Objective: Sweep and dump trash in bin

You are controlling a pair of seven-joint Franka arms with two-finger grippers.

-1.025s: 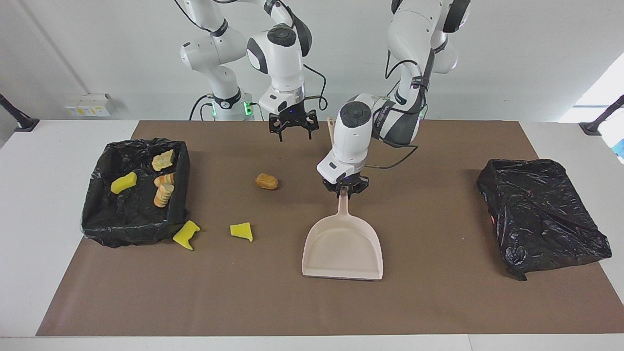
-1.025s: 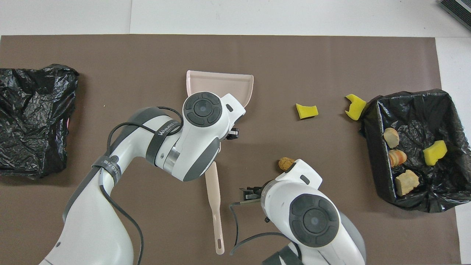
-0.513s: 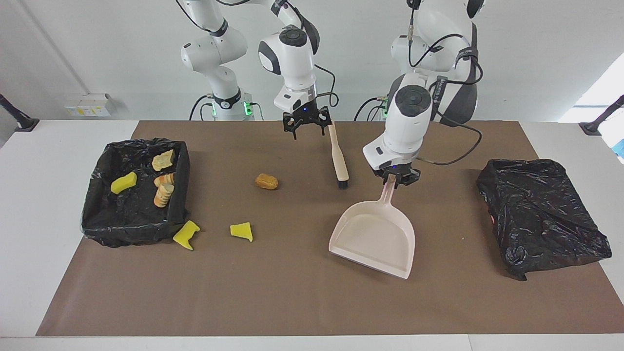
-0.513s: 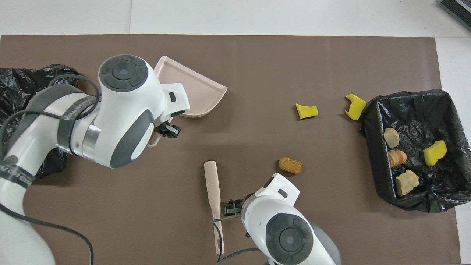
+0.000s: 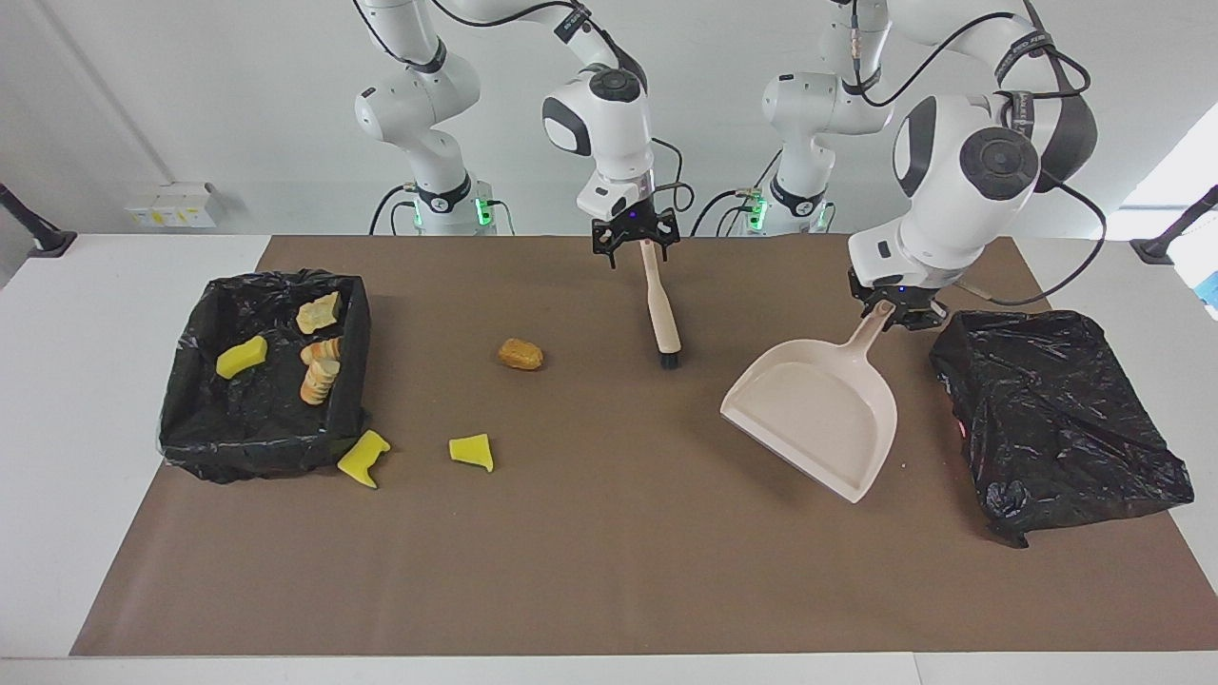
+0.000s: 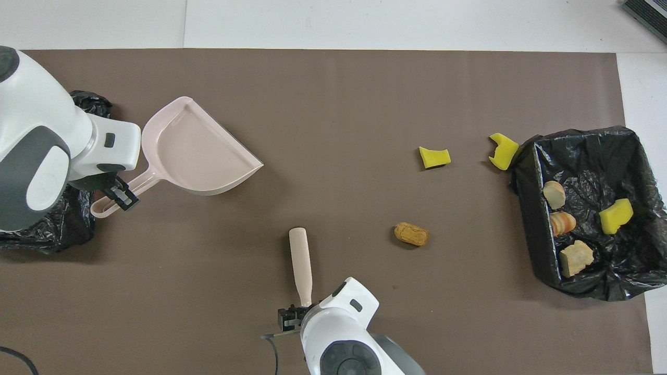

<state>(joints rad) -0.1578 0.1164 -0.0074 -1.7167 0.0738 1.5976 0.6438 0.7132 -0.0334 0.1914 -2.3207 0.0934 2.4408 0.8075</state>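
**Dustpan held at left arm's end, scraps still on mat**

Desk w/ brown mat carries everything. Black-lined bin sits at right arm's end; crumpled black bag at left arm's end.

Beige dustpan is just beside the crumpled bag, mouth angled toward mid-mat & away from the robots, handle rising up to the left end effector. Left end effector is clamped on that handle, fingers nearly closed round it, hanging over the mat by the bag's edge.

Brush lies on the mat near the robots, about mid-desk, bristle end pointing away from them. Right end effector is over the brush's handle end, fingers spread wide, holding nothing; can't tell if it touches the handle.

Trash: brown bun-like lump lies on the mat between brush & bin. Yellow sponge piece is on the mat farther from the robots than the lump. Second yellow piece lies against the bin's outer corner. Inside the bin: one yellow sponge, tan foam chunks.
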